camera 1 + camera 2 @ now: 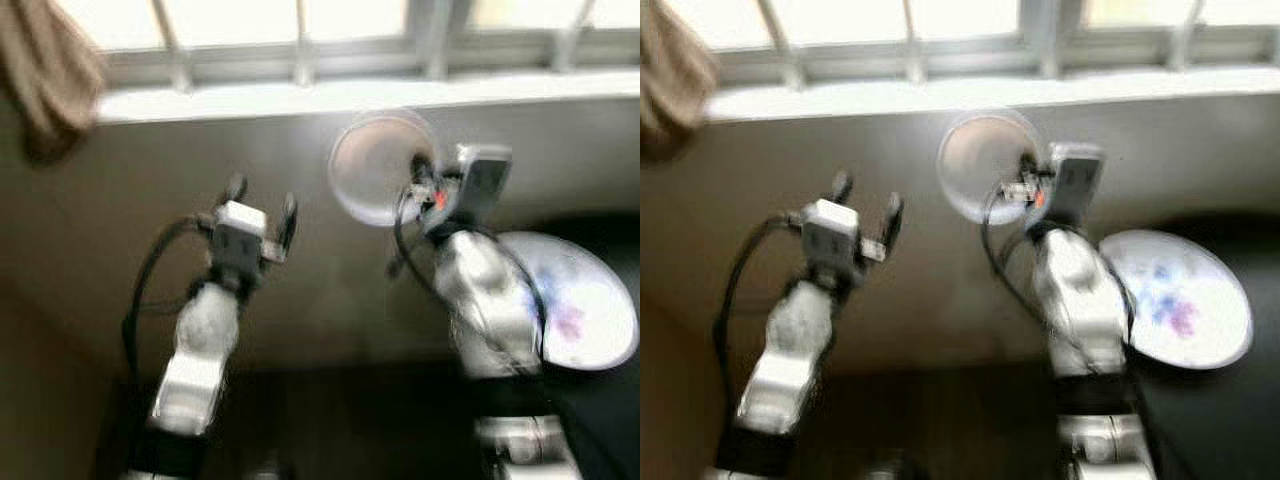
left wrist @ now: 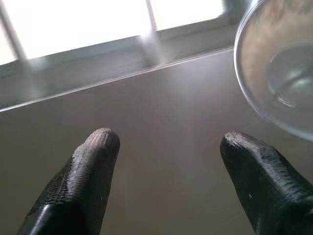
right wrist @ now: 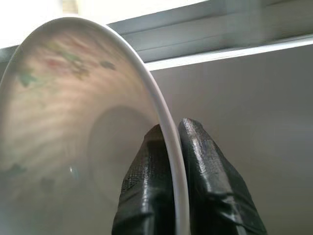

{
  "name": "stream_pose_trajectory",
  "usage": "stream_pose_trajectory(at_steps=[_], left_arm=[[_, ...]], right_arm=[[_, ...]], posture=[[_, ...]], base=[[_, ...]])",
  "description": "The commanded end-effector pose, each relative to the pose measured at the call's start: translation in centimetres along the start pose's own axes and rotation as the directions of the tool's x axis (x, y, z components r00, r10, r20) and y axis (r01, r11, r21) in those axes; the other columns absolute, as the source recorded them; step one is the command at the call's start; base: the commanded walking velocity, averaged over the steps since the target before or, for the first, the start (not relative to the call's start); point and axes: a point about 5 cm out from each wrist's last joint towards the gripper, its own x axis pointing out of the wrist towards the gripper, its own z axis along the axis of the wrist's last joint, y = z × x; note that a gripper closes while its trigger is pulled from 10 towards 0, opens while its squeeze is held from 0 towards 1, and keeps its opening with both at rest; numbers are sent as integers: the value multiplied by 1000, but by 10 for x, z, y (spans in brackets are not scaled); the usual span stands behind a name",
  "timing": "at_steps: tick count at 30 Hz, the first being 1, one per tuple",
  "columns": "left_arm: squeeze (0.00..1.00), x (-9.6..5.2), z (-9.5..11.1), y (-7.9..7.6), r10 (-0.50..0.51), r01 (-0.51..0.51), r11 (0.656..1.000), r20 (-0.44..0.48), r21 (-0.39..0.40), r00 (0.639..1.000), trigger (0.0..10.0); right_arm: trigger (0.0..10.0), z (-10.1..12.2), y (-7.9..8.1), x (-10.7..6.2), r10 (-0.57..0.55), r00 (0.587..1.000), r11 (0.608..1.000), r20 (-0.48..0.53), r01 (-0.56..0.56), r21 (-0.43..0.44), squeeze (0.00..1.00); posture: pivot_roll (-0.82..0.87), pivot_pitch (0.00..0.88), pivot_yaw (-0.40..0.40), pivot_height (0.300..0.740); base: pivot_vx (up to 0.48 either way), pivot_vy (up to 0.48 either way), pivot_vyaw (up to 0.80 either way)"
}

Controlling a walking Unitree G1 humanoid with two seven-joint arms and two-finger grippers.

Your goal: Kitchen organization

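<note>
The right gripper pinches the rim of a small floral bowl, held up on edge in front of the wall just below the window sill. The left gripper hangs beside the bowl, fingers spread with nothing between them. A large plate lies on the dark counter, lower than the bowl and beside the right arm.

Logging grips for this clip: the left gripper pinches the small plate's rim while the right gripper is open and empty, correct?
The sides are swapped. The right gripper pinches the small plate by its rim, as the right wrist view shows; the left gripper is open and empty.
</note>
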Motion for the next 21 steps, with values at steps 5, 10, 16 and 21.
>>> stream_pose_trajectory(at_steps=[5, 10, 16, 21], left_arm=[[0, 1, 3, -3, 0, 0, 1000, 21, 5, 1000, 10000], [0, 0, 6, -2, 3, -4, 1000, 47, 6, 999, 10000], [0, 0, 6, -3, 1, -1, 1000, 50, 9, 999, 10000], [0, 0, 6, -3, 3, -3, 1000, 50, 7, 999, 10000]], right_arm=[[10000, 6, -1, -3, 20, 999, 1000, 26, -20, -1, 0], [10000, 5, 1, -3, 34, 999, 999, 26, -34, 0, 0], [10000, 6, 2, -3, 48, 998, 999, 34, -48, -16, 0], [10000, 5, 3, -4, 55, 998, 998, 33, -54, -23, 0]], posture=[[16, 22, 13, 740], [17, 24, 12, 740], [18, 24, 11, 740], [17, 23, 12, 740]], base=[[0, 288, 800], [0, 0, 800], [0, 0, 800], [0, 0, 800]])
